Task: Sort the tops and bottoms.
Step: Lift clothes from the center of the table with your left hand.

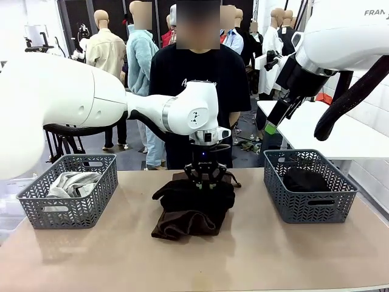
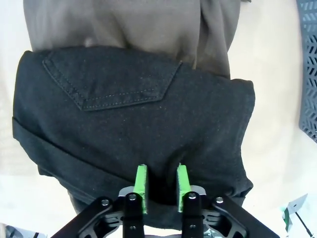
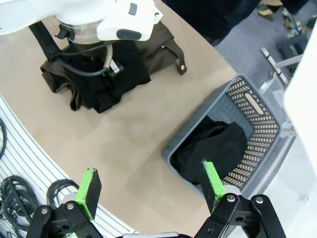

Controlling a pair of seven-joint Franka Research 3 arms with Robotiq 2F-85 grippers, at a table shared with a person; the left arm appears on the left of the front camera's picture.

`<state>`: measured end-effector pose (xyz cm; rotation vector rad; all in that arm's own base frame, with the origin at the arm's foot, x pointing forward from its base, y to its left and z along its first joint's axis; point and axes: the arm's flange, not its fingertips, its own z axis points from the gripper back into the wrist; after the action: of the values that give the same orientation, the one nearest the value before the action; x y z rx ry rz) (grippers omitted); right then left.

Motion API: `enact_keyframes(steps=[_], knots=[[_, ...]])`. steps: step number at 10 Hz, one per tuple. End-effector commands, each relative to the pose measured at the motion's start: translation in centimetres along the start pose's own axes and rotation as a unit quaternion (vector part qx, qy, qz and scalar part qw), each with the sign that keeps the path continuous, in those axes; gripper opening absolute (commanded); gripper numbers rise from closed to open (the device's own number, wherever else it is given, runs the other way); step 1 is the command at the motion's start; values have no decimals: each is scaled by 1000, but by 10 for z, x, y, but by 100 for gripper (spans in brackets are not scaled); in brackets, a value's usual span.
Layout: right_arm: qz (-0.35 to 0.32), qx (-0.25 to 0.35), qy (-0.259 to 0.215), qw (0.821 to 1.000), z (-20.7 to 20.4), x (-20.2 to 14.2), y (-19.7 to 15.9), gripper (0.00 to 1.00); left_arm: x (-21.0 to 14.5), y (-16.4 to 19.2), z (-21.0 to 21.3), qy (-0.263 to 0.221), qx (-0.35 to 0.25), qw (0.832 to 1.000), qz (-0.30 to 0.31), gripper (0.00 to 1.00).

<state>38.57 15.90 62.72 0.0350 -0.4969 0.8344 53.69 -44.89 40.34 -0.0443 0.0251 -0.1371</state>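
Observation:
A black garment (image 1: 194,196) with a stitched pocket lies on a dark brown garment (image 1: 182,225) at the table's middle. My left gripper (image 1: 205,182) stands straight down on this pile. In the left wrist view its green fingers (image 2: 141,183) are closing on a fold at the near edge of the black garment (image 2: 133,114), with the brown garment (image 2: 124,25) beyond. My right gripper (image 3: 151,186) hangs open high over the table's right side, holding nothing. A pale grey garment (image 1: 73,182) fills the left basket (image 1: 36,201). Another black garment (image 3: 218,146) lies in the right basket (image 3: 252,104).
A person in a black T-shirt (image 1: 182,73) stands at the table's far side, behind the pile. Bare tabletop (image 1: 273,255) lies in front of the pile and between the baskets. The left arm (image 3: 99,20) covers part of the pile in the right wrist view.

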Motion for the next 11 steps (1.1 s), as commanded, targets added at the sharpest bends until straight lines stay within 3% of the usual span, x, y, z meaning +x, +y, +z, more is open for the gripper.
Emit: enact_keyframes(steps=[1, 2, 3, 6, 9, 11], knots=[[-1, 1, 2, 1000, -1, -1, -1, 100, 0, 1, -5, 13, 0, 1000, 26, 0], [-1, 1, 2, 1000, -1, -1, -1, 100, 1, 7, -6, 16, 8, 999, 46, 0], [-1, 1, 2, 1000, -1, -1, -1, 100, 1, 1, 0, 1, 0, 1000, 5, 0], [-1, 1, 2, 1000, -1, -1, -1, 100, 2, 3, 2, 0, 0, 1000, 14, 0], [-1, 1, 2, 1000, -1, -1, -1, 100, -22, 58, 76, -3, -15, 998, 64, 0], [-1, 1, 2, 1000, -1, -1, -1, 100, -42, 91, 117, -41, -5, 994, 101, 0]])
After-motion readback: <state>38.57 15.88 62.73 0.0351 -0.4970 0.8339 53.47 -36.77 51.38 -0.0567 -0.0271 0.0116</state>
